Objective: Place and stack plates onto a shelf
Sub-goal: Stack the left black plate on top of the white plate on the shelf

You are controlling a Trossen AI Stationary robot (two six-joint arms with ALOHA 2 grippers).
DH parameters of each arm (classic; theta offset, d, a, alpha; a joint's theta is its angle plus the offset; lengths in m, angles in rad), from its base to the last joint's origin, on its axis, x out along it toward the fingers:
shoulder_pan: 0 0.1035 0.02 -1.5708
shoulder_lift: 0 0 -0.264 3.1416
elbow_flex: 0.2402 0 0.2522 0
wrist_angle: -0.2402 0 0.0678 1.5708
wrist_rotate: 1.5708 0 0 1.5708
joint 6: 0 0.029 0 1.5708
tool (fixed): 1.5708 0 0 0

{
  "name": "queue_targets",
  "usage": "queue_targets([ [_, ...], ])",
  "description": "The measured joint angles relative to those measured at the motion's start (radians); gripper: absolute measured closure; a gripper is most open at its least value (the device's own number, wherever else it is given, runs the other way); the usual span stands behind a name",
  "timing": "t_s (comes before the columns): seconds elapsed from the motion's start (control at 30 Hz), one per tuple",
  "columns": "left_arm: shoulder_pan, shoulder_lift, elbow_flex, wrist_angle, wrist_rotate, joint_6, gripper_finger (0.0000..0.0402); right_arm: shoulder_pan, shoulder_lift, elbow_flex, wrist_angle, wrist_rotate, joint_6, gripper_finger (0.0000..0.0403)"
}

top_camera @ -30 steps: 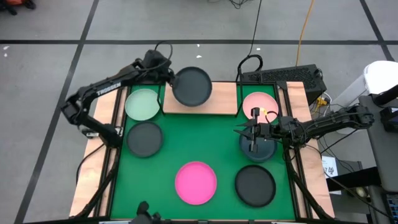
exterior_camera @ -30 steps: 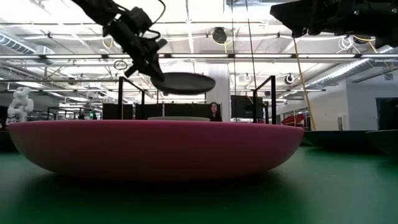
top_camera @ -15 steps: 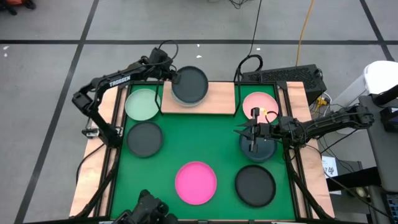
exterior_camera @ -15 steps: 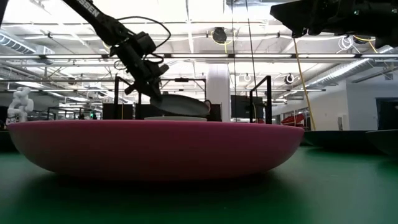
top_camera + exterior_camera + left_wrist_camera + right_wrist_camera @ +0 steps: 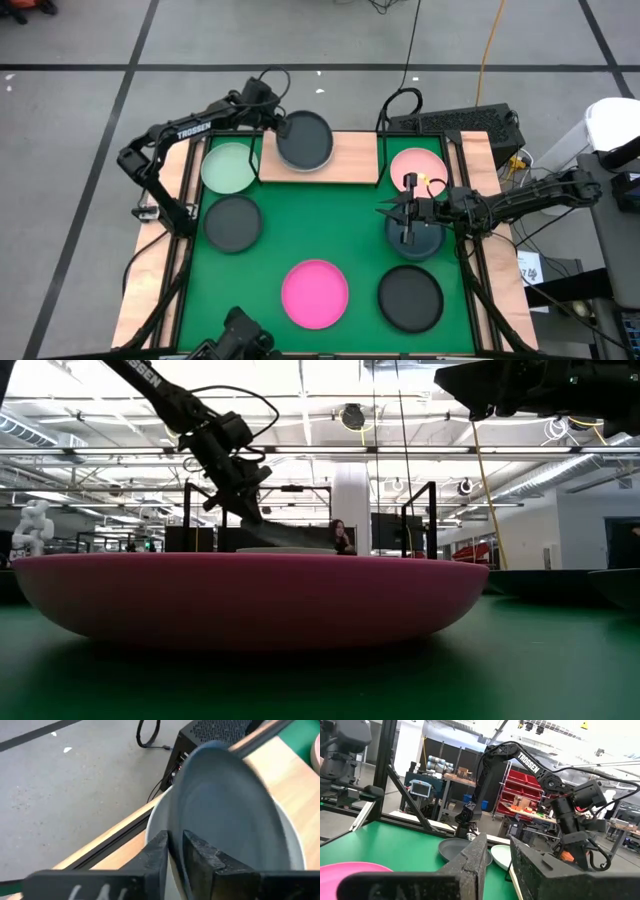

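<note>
Lowered dark plate — on shelf

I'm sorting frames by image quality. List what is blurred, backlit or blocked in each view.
Low view: the magenta plate fills the foreground, hiding the table; the left gripper shows dark against bright ceiling lights. Left wrist view: the dark plate is motion-smeared at its rim. Right wrist view: its own fingers loom soft and dark up close. High view: even light, sharp.
</note>
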Motion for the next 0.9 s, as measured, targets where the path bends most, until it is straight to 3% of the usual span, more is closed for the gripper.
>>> queue_targets([
  [0.23,-0.014,-0.006,-0.002,-0.011,-0.024,0.025,0.0293,0.000,0.000,0.000,0.000,0.000,0.000,0.0332],
  [0.53,-0.075,-0.097,-0.006,0.031,-0.029,0.087,0.0290,0.000,0.000,0.000,0.000,0.000,0.011,0.0332],
  [0.73,-0.232,-0.071,-0.003,0.119,-0.122,0.210,0.0290,0.000,0.000,0.000,0.015,0.000,0.011,0.0332],
  [0.9,-0.262,0.000,0.079,0.003,-0.202,0.261,0.0290,0.000,0.000,0.000,0.029,0.000,0.011,0.0332],
])
